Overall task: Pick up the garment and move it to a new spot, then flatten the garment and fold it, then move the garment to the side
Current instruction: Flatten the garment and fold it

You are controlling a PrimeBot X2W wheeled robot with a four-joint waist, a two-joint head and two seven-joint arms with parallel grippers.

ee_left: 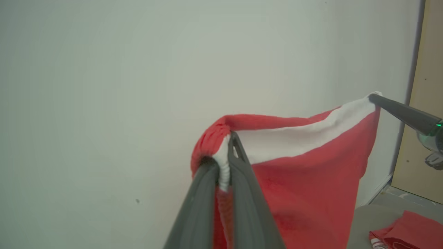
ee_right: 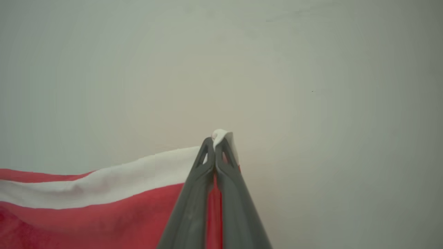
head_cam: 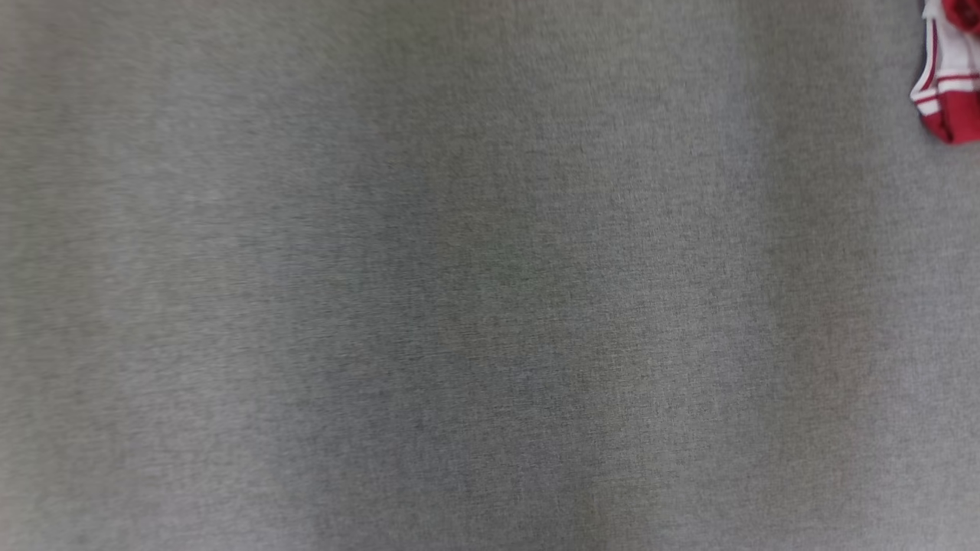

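A grey table (head_cam: 459,306) lies below. The red garment (ee_left: 304,180) is held aloft by its white band, stretched between both grippers. The left gripper (ee_left: 223,152) is clamped on a bunched corner, and the right gripper (ee_right: 215,145) is pinched on the right corner's very tip. That thin pinch could be lost if the span is pulled tighter. A striped cloth (head_cam: 949,84) at the table's far right might be snagged during lowering.

Setting: a plain indoor work room; the exact type cannot be determined. Indicators: a bare white wall (ee_left: 104,86) across the left wrist view, a tan panel (ee_left: 427,103) along that view's right edge, a grey rounded tabletop (ee_left: 363,218) at its lower right, and a grey fabric-covered work surface (head_cam: 459,306) in the head view.
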